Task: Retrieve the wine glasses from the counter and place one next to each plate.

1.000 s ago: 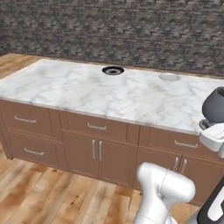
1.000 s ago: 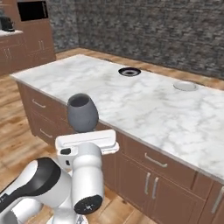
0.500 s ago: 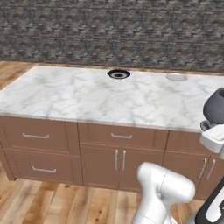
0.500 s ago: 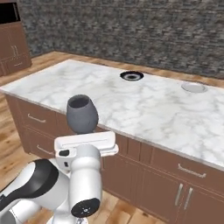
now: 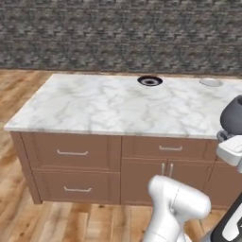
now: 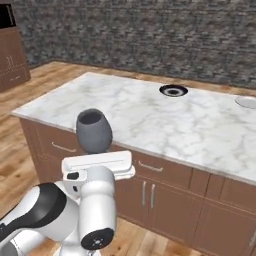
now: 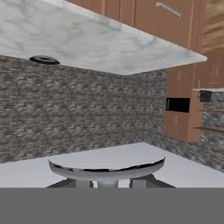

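Observation:
My gripper (image 6: 95, 152) points forward and is shut on the stem of a grey-blue wine glass (image 6: 93, 131), whose rounded bowl stands above the hand, open side up. The same wine glass (image 5: 234, 116) shows at the right edge of the left base view. In the hand view its round foot (image 7: 107, 168) spans the bottom, just above the fingertips (image 7: 83, 183). A dark plate (image 5: 150, 81) and a lighter plate (image 5: 211, 82) lie along the far edge of a marble-topped island (image 5: 108, 106) ahead. The hand view, rolled upside down, shows the dark plate (image 7: 43, 60) too.
The island has brown drawer and door fronts (image 5: 75, 153) facing me, with wooden floor (image 5: 28, 217) in front and to its left. A grey stone wall (image 5: 118, 33) runs behind it. Brown wall cabinets with a dark appliance (image 7: 177, 105) stand off to one side.
The whole picture has shifted as the base drove: the island now faces me more squarely and closer. The glass stays held upright in the gripper.

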